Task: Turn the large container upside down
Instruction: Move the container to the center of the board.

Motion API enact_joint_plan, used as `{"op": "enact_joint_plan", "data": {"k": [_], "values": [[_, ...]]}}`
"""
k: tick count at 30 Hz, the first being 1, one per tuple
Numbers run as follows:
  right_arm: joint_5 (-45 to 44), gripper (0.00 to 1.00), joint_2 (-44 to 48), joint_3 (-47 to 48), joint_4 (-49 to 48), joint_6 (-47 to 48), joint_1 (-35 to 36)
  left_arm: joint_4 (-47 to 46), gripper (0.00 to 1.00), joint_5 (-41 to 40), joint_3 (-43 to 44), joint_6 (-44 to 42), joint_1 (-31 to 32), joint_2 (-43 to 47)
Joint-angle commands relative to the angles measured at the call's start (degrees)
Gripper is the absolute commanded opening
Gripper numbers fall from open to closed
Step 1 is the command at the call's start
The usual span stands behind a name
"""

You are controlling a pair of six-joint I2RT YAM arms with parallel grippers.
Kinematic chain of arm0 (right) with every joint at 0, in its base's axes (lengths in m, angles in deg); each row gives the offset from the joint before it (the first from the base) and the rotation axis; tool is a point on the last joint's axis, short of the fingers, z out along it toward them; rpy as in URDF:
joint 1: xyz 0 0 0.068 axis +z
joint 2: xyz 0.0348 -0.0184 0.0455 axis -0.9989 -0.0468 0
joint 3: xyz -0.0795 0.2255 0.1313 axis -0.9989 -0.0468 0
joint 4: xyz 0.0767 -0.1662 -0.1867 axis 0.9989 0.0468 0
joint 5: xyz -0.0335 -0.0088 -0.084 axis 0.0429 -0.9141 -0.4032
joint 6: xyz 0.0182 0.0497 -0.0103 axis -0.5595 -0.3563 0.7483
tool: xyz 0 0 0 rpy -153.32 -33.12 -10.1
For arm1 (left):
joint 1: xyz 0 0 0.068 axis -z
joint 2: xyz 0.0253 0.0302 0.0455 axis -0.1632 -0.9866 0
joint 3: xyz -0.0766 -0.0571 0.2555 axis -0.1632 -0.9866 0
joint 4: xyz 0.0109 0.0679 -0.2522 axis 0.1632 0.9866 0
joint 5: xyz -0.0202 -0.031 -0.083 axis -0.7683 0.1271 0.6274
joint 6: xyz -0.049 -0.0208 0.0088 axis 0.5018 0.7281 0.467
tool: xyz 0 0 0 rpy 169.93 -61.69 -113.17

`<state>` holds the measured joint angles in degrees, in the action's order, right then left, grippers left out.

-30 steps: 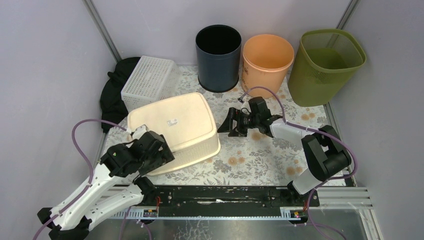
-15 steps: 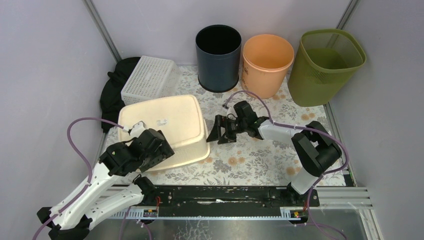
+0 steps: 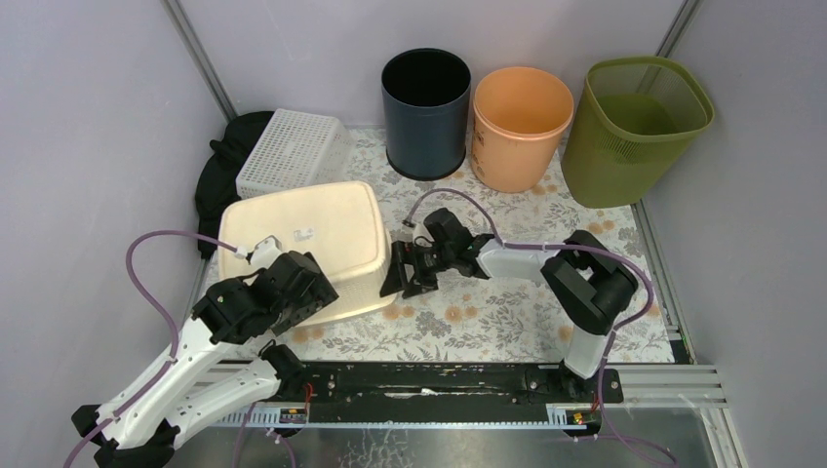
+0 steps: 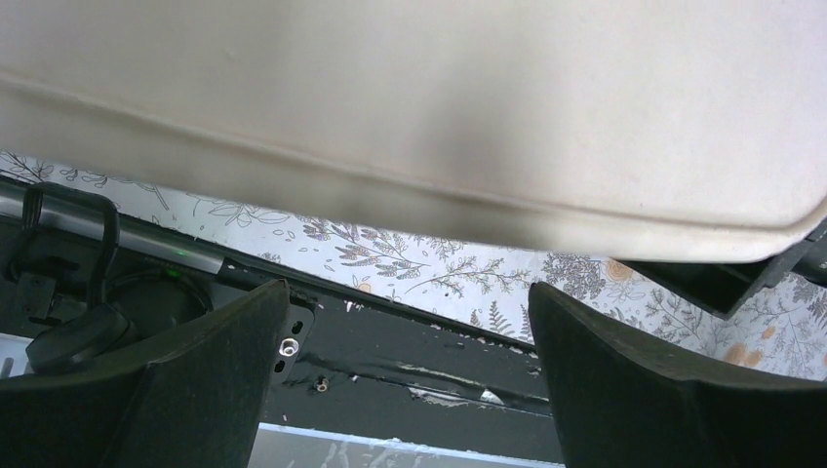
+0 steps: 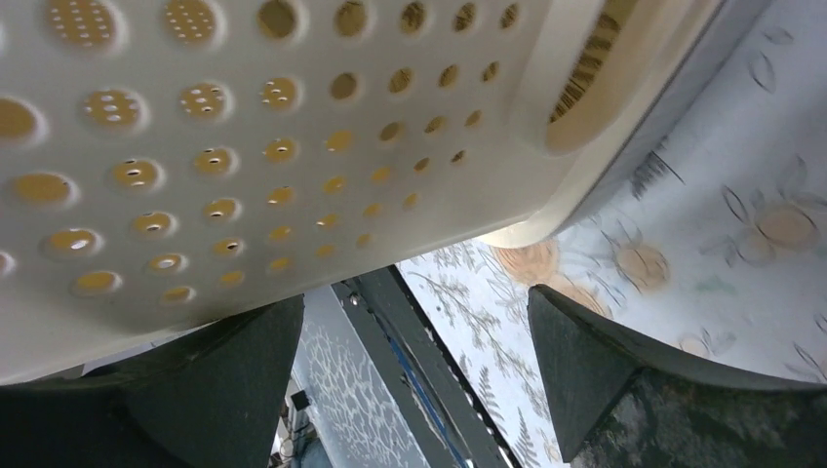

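The large cream container (image 3: 302,244) lies bottom-up on the floral mat, a small white label on its upturned base. Its perforated side fills the top of the right wrist view (image 5: 244,146), and its smooth base fills the top of the left wrist view (image 4: 419,107). My left gripper (image 3: 283,292) is open and empty at the container's near left edge. My right gripper (image 3: 398,275) is open and empty, right beside the container's right side near its rim.
A white mesh basket (image 3: 290,151) and a black bag (image 3: 216,180) lie behind the container. A black bin (image 3: 425,112), an orange bin (image 3: 520,125) and a green mesh bin (image 3: 634,127) stand along the back. A black rail (image 3: 429,380) runs along the near edge.
The container has slid left and settled flatter on the mat. My right gripper has moved left along with it, staying at its right side. The left gripper has barely moved.
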<state>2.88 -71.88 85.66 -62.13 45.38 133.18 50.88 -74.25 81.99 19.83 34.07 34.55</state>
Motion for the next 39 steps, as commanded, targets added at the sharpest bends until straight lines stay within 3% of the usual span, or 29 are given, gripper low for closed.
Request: {"op": "enact_joint_plan", "data": {"k": [1,11,21,29,39], "values": [[-0.52,0.92,-2.63,7.24,-0.95,-0.11,2.42,0.37,1.0,-3.02,1.56,1.43,0.06,0.6],[-5.83,0.92,4.72,4.42,7.48,4.56,1.93,1.17,1.0,-3.59,1.63,1.45,0.16,0.78],[-6.91,0.91,9.02,5.15,8.46,4.35,-7.67,-0.95,1.0,-2.65,0.86,0.7,0.09,0.48],[-6.09,0.87,0.97,12.45,4.08,1.98,-9.94,-1.8,1.0,-2.28,0.92,0.38,0.09,0.12],[-1.77,0.82,-4.56,9.37,-13.63,-8.91,-9.77,-2.31,1.0,-2.01,0.56,0.13,0.2,0.2]]}}
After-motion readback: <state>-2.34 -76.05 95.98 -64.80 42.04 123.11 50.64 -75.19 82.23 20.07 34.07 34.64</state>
